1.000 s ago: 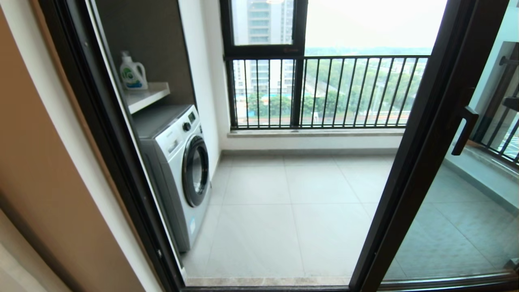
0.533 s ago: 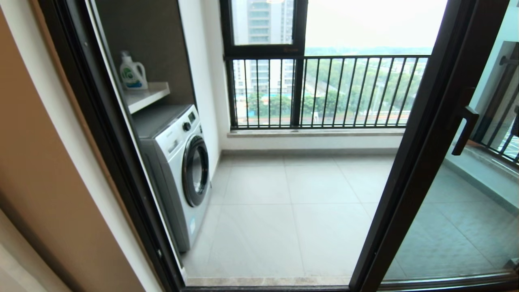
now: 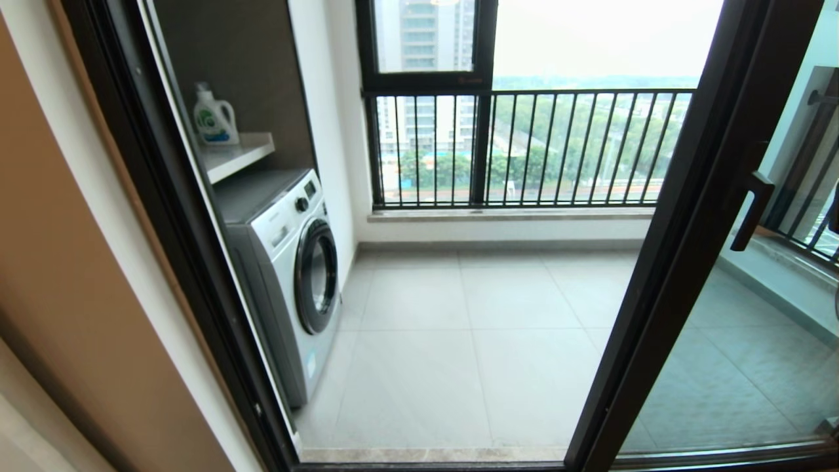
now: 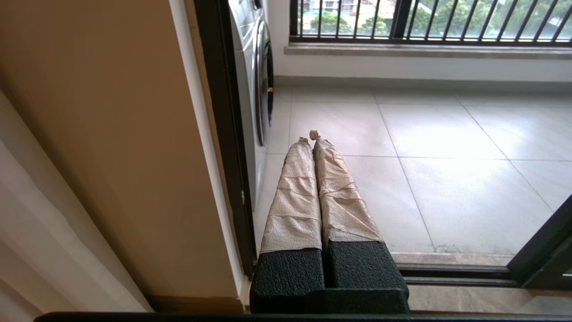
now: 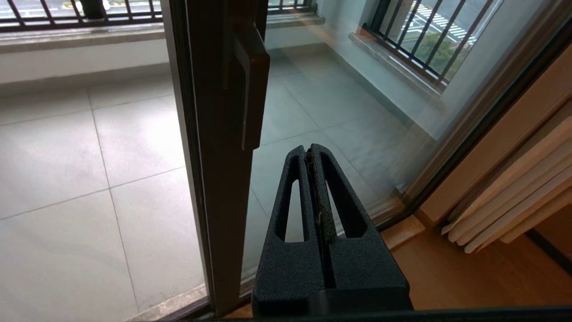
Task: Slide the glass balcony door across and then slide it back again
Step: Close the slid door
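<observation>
Your glass balcony door stands slid to the right of the doorway, its dark bar handle on the inner edge, the tiled balcony open beyond. Your right gripper hangs just short of that handle, fingers pressed together on nothing, touching neither bar nor frame. Your left gripper, tape-wrapped fingers also closed and empty, points through the open doorway at the balcony floor near the washing machine. A detergent bottle sits on the shelf above it.
</observation>
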Motion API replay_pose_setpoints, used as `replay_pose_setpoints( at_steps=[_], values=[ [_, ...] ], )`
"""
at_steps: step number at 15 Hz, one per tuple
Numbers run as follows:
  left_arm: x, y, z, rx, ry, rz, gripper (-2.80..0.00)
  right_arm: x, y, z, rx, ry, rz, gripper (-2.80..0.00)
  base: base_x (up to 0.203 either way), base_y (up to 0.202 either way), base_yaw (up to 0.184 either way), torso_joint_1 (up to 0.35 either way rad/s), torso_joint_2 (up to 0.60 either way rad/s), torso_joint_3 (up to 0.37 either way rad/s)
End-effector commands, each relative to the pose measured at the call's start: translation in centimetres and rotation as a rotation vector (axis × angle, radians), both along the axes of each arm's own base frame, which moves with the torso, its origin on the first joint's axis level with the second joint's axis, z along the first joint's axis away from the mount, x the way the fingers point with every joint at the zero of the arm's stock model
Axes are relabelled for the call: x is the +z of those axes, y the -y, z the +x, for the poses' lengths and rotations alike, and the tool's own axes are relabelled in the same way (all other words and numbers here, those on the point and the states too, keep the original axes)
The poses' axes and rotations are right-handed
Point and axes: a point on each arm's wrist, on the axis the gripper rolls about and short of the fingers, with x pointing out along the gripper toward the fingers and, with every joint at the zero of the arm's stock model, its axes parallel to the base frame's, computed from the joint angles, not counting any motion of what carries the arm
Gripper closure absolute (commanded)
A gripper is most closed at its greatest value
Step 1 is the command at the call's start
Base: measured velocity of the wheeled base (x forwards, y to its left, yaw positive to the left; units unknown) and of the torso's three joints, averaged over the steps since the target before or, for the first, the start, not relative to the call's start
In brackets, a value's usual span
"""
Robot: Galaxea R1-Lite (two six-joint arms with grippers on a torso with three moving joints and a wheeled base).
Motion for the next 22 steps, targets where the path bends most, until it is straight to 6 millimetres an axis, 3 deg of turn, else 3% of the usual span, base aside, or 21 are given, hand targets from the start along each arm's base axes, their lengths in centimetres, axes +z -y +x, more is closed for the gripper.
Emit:
replay_pose_setpoints(
  at_steps=[1, 4, 8, 10, 13, 17, 22],
  values=[
    [0.0, 0.0, 0.0, 0.001, -0.001, -0.001, 0.0, -0.3, 0.2, 0.3, -0.006, -0.015, -0.001, 0.0, 0.0, 0.0, 0.0, 0.0, 0.0, 0.0],
    [0.0, 0.0, 0.0, 0.001, -0.001, -0.001, 0.0, -0.4, 2.4, 1.0, -0.095, -0.026, 0.0, 0.0, 0.0, 0.0, 0.0, 0.0, 0.0, 0.0],
    [0.0, 0.0, 0.0, 0.001, -0.001, -0.001, 0.0, -1.0, 8.0, 3.2, -0.22, -0.01, 0.012, 0.0, 0.0, 0.0, 0.0, 0.0, 0.0, 0.0],
    [0.0, 0.0, 0.0, 0.001, -0.001, -0.001, 0.0, -1.1, 9.7, 4.1, -0.147, 0.068, 0.027, 0.0, 0.0, 0.0, 0.0, 0.0, 0.0, 0.0],
    [0.0, 0.0, 0.0, 0.001, -0.001, -0.001, 0.0, -2.8, 12.7, 5.3, 0.013, 0.098, 0.095, 0.0, 0.0, 0.0, 0.0, 0.0, 0.0, 0.0],
    [0.0, 0.0, 0.0, 0.001, -0.001, -0.001, 0.0, -4.0, 13.4, 6.5, 0.35, 0.128, 0.292, 0.0, 0.0, 0.0, 0.0, 0.0, 0.0, 0.0],
    [0.0, 0.0, 0.0, 0.001, -0.001, -0.001, 0.0, -4.6, 14.9, 8.9, 0.377, 0.144, 0.353, 0.0, 0.0, 0.0, 0.0, 0.0, 0.0, 0.0]
  ],
)
